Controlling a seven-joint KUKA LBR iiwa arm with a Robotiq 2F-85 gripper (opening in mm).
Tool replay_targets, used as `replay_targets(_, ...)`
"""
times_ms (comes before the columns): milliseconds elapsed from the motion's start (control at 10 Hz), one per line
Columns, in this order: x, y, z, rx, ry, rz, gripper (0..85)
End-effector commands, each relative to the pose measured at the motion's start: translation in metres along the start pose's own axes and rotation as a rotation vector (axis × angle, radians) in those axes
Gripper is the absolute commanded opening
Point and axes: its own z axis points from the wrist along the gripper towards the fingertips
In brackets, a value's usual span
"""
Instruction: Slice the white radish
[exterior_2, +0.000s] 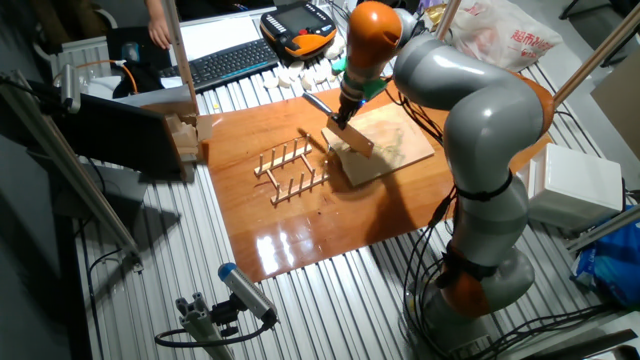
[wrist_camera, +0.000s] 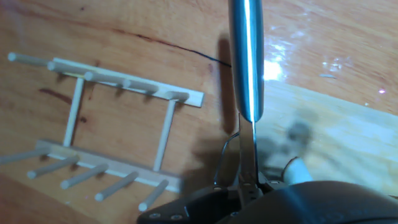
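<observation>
White radish (wrist_camera: 297, 169) is what all this is aimed at, so start at the gripper (exterior_2: 343, 112): from where I stand it seems clamped on the knife (exterior_2: 349, 139), with the fingers themselves in plain sight below the arm's orange wrist. The shiny metal handle (wrist_camera: 247, 56) sticks out away from the hand. In the hand view the blade shows only as a thin line seen along its spine, which suggests it is held edge-down, the way a slicing stroke would need.

Just right of that thin blade line, low in the hand view, lies a small pale oval piece on the cutting board (wrist_camera: 339, 134). I take that for the vegetable, sitting close beside the blade, not clearly under it. From the fixed view it is hidden by the knife and hand, so I cannot tell whether steel touches it yet, nor whether any cut has been made.

The board lies angled on the glossy wooden tabletop (exterior_2: 300, 235), presumably to spare the surface. A wooden peg rack (exterior_2: 292, 172) lies just beside the board's left edge, apart from the blade. Further back, a row of white blocks (exterior_2: 300, 77) and a keyboard (exterior_2: 225, 62) stand well clear of the cutting
</observation>
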Motion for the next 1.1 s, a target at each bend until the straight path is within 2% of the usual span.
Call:
replay_targets(0, -0.0007, -0.0013, 0.0004, 0.018, 0.005, 0.014, 0.0)
replay_targets(100, -0.0012, -0.0023, 0.0007, 0.027, 0.009, 0.019, 0.0)
replay_targets(200, -0.0012, -0.0023, 0.0007, 0.012, 0.012, 0.022, 0.0)
replay_targets(400, -0.0012, -0.0023, 0.0007, -0.030, 0.052, 0.015, 0.0)
replay_targets(500, -0.0012, -0.0023, 0.0007, -0.037, 0.068, -0.008, 0.0)
replay_targets(600, -0.0012, -0.0023, 0.0007, -0.056, 0.088, -0.009, 0.0)
replay_targets(700, -0.0012, -0.0023, 0.0007, -0.065, 0.095, -0.009, 0.0)
replay_targets(900, -0.0012, -0.0023, 0.0007, -0.043, 0.090, 0.003, 0.0)
replay_targets(1000, -0.0012, -0.0023, 0.0007, -0.063, 0.088, 0.013, 0.0)
